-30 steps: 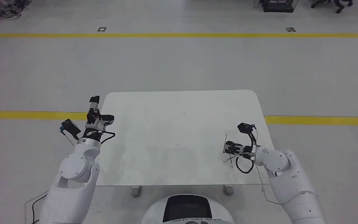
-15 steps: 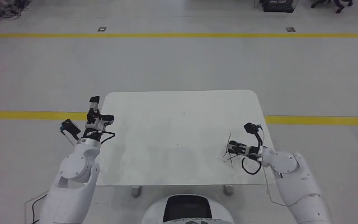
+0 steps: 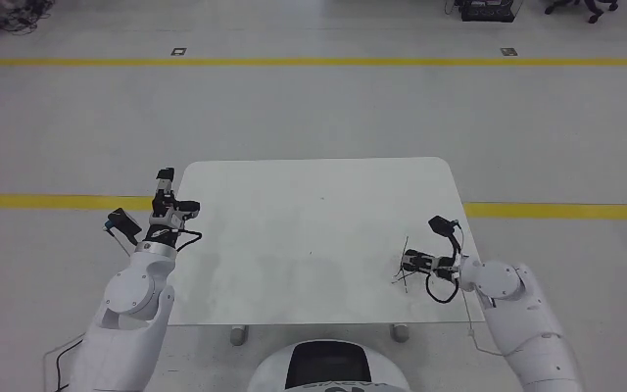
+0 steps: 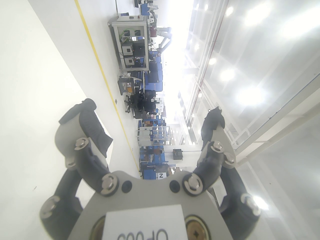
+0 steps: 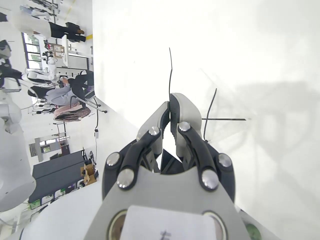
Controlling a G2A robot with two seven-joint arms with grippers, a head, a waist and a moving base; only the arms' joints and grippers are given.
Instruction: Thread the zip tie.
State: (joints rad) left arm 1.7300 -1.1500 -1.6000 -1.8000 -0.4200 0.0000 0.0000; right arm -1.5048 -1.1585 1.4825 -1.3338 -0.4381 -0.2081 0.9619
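Right gripper (image 5: 170, 107) low over counter (image 3: 313, 196) near right edge, jaws closed on black zip tie (image 5: 170, 76). Two spare ties (image 5: 225, 119) crossed on counter just beside. Left gripper (image 4: 151, 108) at counter's left edge, jaws wide apart, empty.

We see a plain white table (image 3: 313, 186) at the centre of the top view. It stands on a pale grey floor (image 3: 294, 118) crossed by two yellow stripes (image 3: 294, 62), one near the upper edge and one at mid-height. The zip tie (image 5: 170, 76) is thin and black, and so are the other ties (image 5: 225, 119) near it. The right gripper (image 5: 170, 109) has light grey fingers with black pads, black links and silver screws. The left gripper (image 4: 150, 108) is black and grey metal, with silver screws and a white label.
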